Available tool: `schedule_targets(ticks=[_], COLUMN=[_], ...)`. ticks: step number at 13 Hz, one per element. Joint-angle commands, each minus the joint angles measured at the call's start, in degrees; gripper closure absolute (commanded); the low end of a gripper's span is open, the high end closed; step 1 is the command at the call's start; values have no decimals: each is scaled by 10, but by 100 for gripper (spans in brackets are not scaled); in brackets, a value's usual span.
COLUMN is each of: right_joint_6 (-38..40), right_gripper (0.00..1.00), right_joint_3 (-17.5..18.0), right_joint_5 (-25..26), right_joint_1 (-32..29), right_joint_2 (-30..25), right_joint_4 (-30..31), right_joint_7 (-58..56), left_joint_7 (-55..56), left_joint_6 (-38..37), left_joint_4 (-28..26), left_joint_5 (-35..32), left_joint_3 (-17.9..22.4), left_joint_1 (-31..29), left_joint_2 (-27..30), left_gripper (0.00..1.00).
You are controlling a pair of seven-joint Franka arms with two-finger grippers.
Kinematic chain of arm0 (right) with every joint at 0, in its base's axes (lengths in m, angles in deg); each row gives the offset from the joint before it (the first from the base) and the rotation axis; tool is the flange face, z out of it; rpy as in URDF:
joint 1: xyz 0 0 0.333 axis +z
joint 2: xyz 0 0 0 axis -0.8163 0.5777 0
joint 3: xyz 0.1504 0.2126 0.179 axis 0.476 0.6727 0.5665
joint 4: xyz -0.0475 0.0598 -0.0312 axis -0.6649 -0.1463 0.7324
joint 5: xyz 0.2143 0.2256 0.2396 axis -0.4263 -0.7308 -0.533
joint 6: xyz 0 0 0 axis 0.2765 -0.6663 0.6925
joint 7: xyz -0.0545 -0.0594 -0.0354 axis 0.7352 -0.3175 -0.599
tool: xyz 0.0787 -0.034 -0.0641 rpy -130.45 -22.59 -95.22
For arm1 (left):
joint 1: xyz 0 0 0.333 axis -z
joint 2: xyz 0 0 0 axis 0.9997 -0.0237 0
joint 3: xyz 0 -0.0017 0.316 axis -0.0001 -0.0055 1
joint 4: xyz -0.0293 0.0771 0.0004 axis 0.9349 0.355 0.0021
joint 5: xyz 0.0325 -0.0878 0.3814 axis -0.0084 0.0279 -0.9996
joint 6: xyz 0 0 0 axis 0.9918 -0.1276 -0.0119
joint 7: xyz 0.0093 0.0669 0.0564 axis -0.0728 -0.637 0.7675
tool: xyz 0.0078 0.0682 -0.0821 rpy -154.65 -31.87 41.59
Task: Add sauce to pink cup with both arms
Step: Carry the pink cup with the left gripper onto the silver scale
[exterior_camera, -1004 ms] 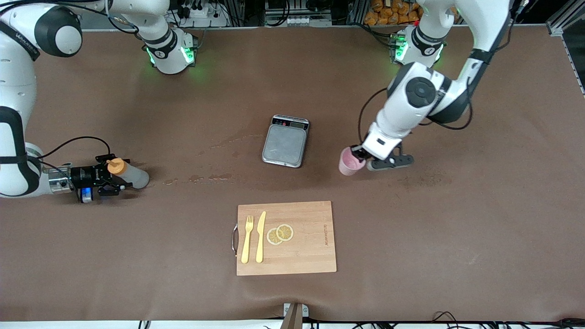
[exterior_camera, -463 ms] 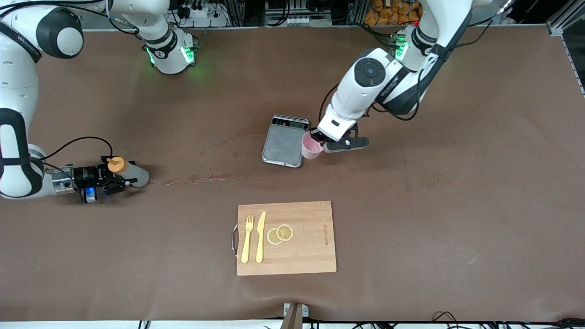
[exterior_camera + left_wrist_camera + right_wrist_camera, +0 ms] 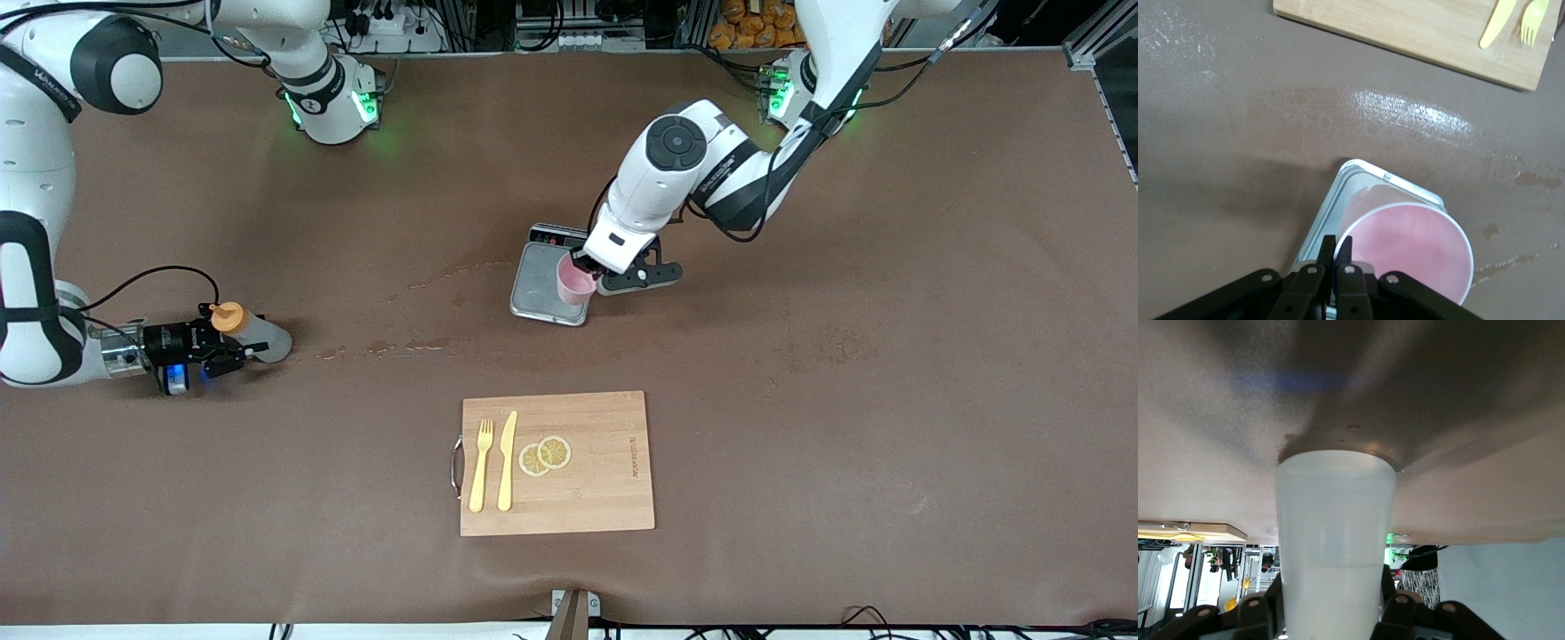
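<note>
Pink cup (image 3: 575, 279) now over the scale (image 3: 544, 286).

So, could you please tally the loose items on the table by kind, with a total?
Squeeze bottle: 1
Pink cup: 1
Kitchen scale: 1
Cutting board: 1
Yellow fork: 1
Yellow knife: 1
Lemon slices: 2
Total: 8

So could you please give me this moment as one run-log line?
left end effector: shut on pink cup, over scale | right end effector: around sauce bottle standing on table
</note>
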Motion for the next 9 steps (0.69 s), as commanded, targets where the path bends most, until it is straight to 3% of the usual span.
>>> schedule_targets(ticks=[1, 5, 9], right_joint_6=[3, 3, 49], right_gripper=[58, 62, 62], right_joint_3=[0, 0, 0], right_joint_5=[-10, -10, -12], right_joint_1=[-5, -5, 0], right_joint_2=[13, 12, 6], right_joint_4=[-7, -9, -36], right_joint_7=[-18, -15, 29], left_joint_7=[68, 85, 119], left_joint_6=[-8, -8, -8], left_joint_4=[44, 44, 44], left_joint_5=[-51, -59, -117], left_joint_3=[3, 5, 4], left_joint_1=[26, 53, 62], left_joint_2=[-38, -51, -64], left_gripper=[100, 100, 100])
